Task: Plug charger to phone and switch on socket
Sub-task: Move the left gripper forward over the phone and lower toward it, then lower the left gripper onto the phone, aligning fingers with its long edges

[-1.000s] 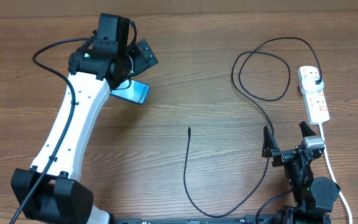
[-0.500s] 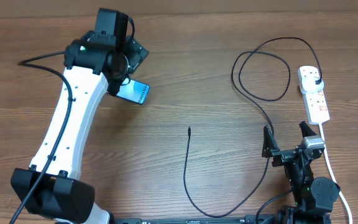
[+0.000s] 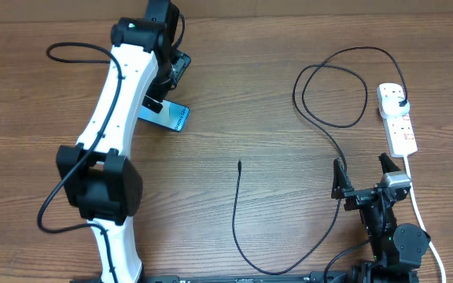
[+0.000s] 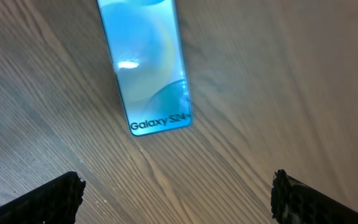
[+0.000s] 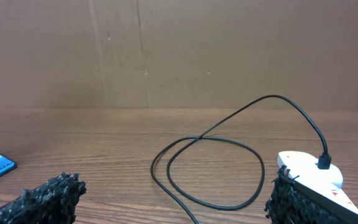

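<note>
Left wrist: slim glossy phone (image 4: 145,62) on woodgrain table (image 4: 291,93); L pincer (image 4: 176,194), R pincer (image 5: 173,196) released.

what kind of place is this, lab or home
Likely a robotics lab bench, not a home: a white robot arm at a wooden table, a plain cardboard backdrop, a phone and power strip set out.

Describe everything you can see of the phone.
The phone is a slim rectangle, its screen lit blue-teal and reading "Galaxy S24+" at one end. It lies flat, face up, on the wooden table. The open left hand hovers above it; nothing but the table visibly touches it.
</note>
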`<state>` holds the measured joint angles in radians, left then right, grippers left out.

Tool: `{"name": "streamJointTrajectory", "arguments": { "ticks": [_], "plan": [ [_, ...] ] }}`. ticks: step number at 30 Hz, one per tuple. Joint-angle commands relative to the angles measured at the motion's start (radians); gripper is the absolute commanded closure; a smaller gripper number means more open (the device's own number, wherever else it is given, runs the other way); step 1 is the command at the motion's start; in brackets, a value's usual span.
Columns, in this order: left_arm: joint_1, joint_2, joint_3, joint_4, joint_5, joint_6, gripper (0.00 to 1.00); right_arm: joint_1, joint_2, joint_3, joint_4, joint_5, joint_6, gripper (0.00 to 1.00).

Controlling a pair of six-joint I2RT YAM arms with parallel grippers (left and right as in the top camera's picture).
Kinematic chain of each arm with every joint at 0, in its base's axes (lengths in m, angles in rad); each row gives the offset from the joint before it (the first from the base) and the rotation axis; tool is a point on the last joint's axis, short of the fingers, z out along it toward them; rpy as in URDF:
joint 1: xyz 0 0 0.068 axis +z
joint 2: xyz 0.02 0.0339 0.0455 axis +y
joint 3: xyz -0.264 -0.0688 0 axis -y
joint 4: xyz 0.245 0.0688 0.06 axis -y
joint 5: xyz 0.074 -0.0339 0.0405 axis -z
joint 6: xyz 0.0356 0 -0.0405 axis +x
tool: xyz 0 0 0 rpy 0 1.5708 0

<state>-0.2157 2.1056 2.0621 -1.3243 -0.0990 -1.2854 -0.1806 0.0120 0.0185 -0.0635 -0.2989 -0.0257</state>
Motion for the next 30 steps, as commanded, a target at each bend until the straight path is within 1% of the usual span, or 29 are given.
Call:
{"name": "streamJointTrajectory", "arguments": {
  "ticks": [1, 14, 19, 30],
  "plan": [
    [0.011, 0.061, 0.033, -0.019, -0.024, -0.082, 0.0, 0.007, -0.008, -0.011, 0.005, 0.01, 0.003, 0.0],
    [0.066, 0.173, 0.032, -0.037, -0.036, -0.084, 0.0, 0.007, -0.008, -0.011, 0.005, 0.01, 0.003, 0.0],
    [0.069, 0.209, 0.032, -0.037, -0.035, -0.068, 0.0, 0.007, -0.008, -0.011, 0.005, 0.01, 0.003, 0.0],
    [0.069, 0.256, 0.031, -0.03, -0.04, -0.076, 0.0, 0.007, -0.008, -0.011, 0.005, 0.01, 0.003, 0.0]
  ]
}}
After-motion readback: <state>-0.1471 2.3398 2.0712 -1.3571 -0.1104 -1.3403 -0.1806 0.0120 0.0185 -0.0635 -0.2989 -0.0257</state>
